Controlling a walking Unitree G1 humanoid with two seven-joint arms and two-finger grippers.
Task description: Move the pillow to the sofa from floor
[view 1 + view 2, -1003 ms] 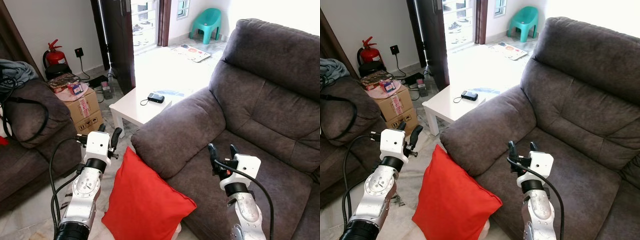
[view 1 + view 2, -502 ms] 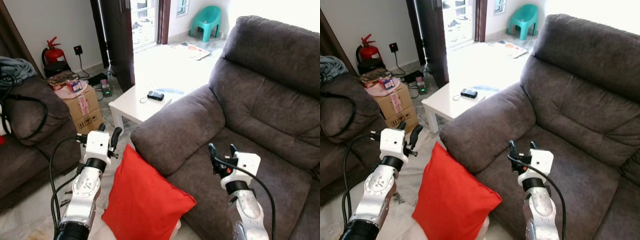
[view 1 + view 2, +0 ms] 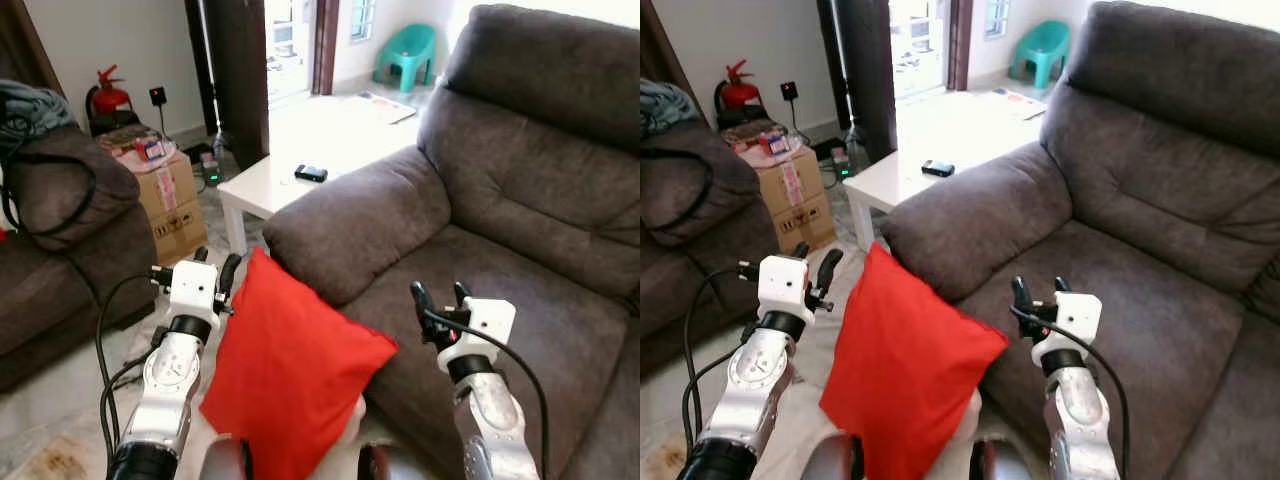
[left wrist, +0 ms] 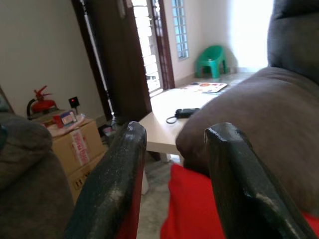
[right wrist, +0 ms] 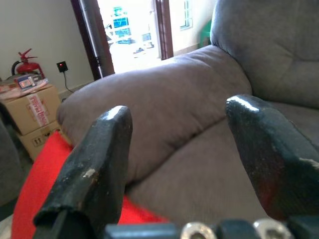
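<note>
**Red pillow propped at the sofa's arm; both tools open and empty**

While the red pillow (image 3: 290, 370) stands on one corner, it leans against the front of the grey sofa (image 3: 520, 210) just below the padded armrest (image 3: 360, 225), its right corner overlapping the seat edge.

- Left tool (image 3: 212, 270): raised just beside the pillow's upper left edge, fingers spread apart, holding nothing.
- Right tool (image 3: 437, 300): over the sofa seat, fingers parted wide, holding nothing, apart from the pillow's right corner.
- Open room: bare seat cushion lies ahead of the right tool; a strip of floor (image 3: 60, 410) runs between the pillow and the second dark sofa (image 3: 60, 250) on the left.
- White surface (image 3: 270, 185): beyond the armrest, carrying a small black object (image 3: 311, 173).
- Cardboard boxes (image 3: 170, 200): printed red marks, too small to read.
- Fire extinguisher (image 3: 108, 98): against the back wall.
- Change from a second ago: the camera has moved lower; the pillow sits higher in view against the armrest, both tools holding much the same poses.
</note>
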